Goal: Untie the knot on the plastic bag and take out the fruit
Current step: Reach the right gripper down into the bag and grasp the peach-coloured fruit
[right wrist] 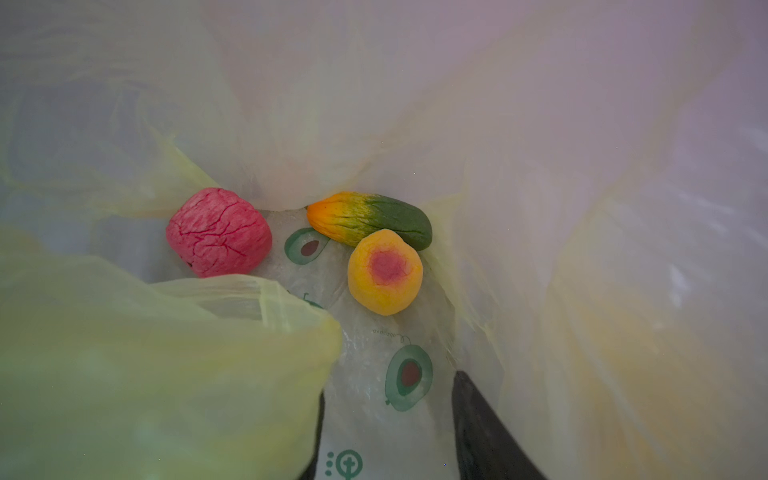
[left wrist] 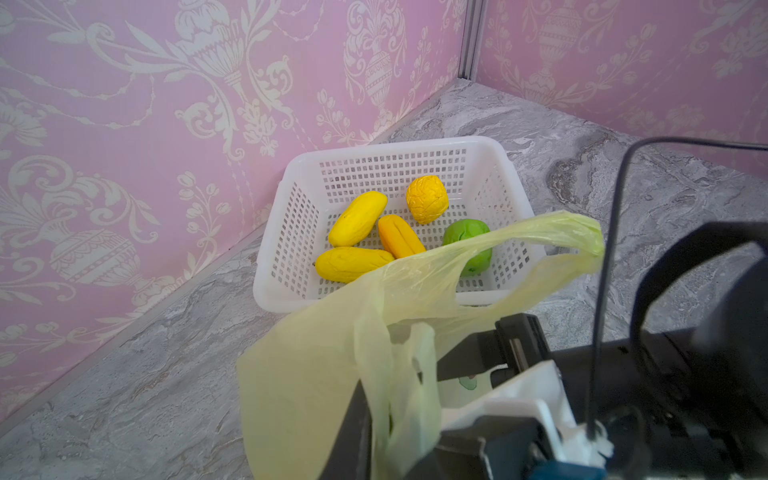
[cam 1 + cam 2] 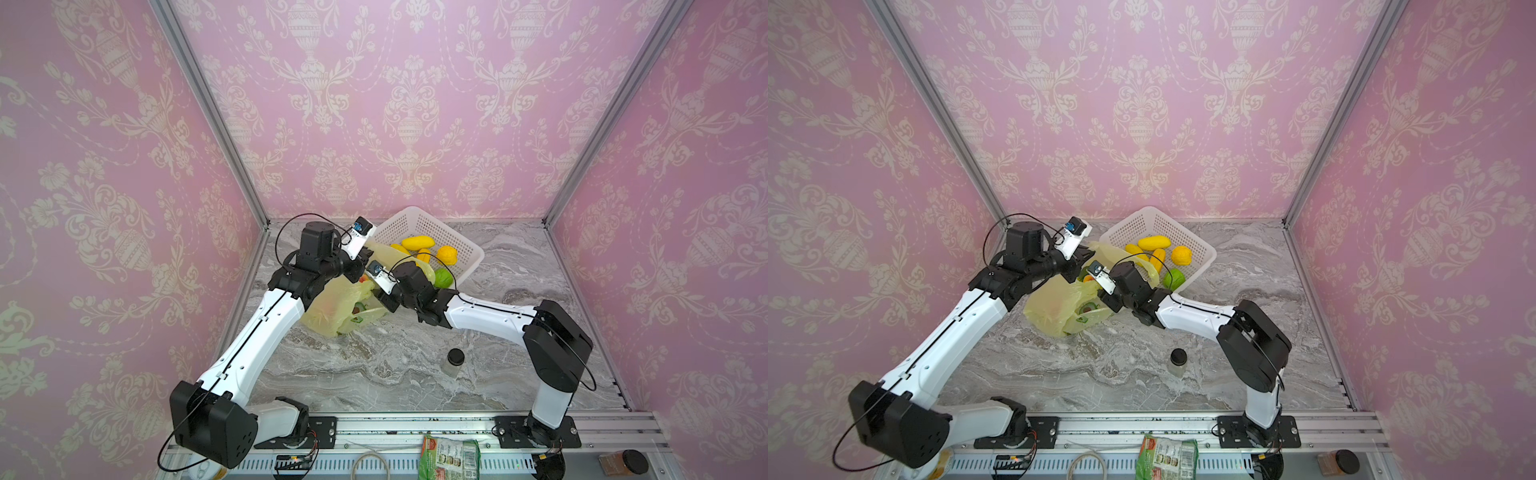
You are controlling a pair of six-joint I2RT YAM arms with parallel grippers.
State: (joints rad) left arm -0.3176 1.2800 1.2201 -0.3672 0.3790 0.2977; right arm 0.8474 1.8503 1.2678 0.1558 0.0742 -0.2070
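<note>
The bag lies on the table, mouth toward the basket. It is printed with green avocado marks; the small lettering is unreadable. The left gripper pinches its rim. The right gripper, jaws apart, is inside over three fruit. The oblong points its orange tip at the pink one.

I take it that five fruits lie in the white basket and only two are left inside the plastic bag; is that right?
Not quite: three are left in the plastic bag, not two. The right wrist view shows a pink ball, a green-orange oblong and an orange round inside it. The count of five in the white basket stands, as the left wrist view shows.
</note>
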